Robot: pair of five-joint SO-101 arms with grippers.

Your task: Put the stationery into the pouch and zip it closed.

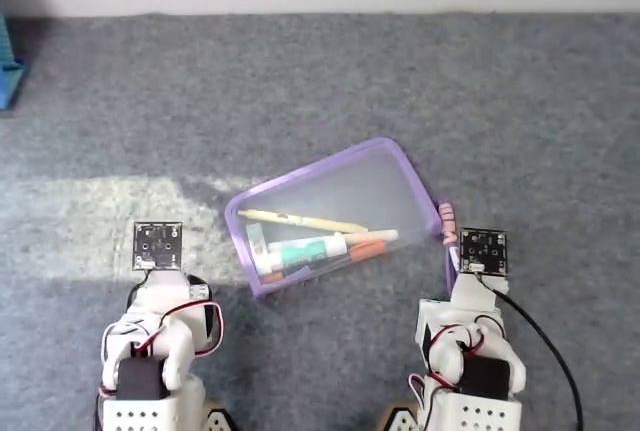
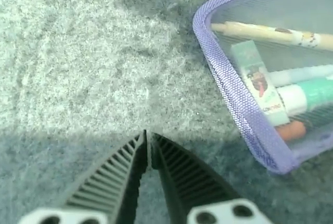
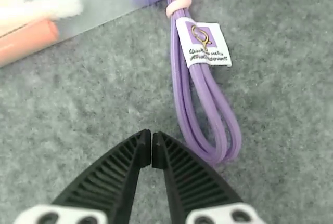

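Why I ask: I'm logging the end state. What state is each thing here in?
pouch: flat on the carpet, seemingly zipped shut.
stationery: inside the pouch, lying flat.
wrist loop: slack on the carpet, not gripped.
left gripper: shut, empty, apart from the pouch.
right gripper: shut, empty, beside the wrist loop.

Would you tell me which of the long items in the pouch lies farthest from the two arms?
The cream pencil; in the high view it lies beyond the teal-and-white pen and the orange pen, nearer the middle of the pouch.
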